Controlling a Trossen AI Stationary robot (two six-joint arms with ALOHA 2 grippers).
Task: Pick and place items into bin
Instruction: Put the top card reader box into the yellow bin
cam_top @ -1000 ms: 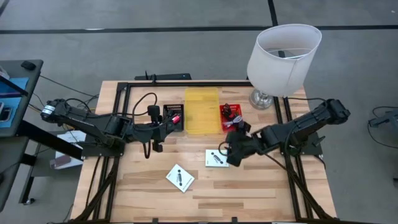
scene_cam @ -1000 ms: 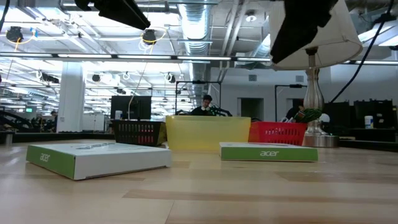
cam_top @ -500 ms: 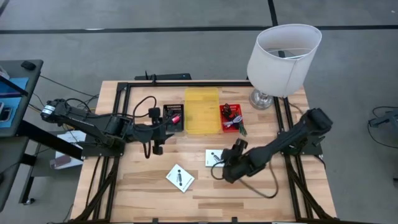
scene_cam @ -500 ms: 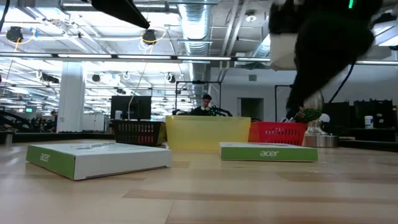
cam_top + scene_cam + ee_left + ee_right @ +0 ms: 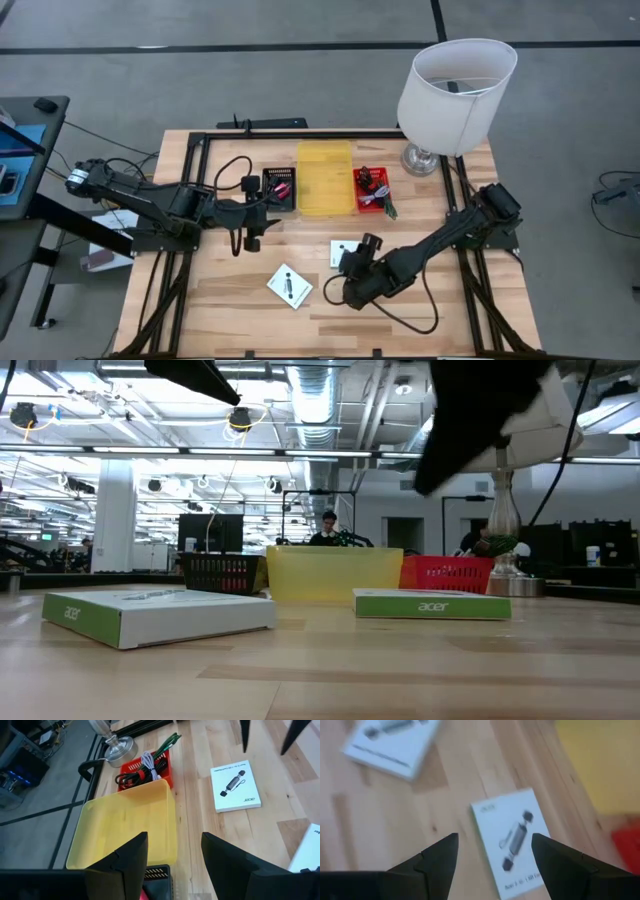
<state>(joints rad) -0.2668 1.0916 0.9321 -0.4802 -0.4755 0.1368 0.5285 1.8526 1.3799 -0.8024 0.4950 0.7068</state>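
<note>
Tabletop: right gripper [image 5: 338, 292] now closer to the near edge.

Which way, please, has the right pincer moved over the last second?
Yes: the right pincer moved away from the red bin, toward the table's near edge, to the white box.

the right arm reaches toward the table's middle, its gripper [image 5: 337, 292] spread open (the left gripper [image 5: 283, 191] too, farther back).

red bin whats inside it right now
The red bin holds a bundle of black and red cords, a white cord and a green cord poking over its rim. Whatever lies beneath the bundle is covered.
</note>
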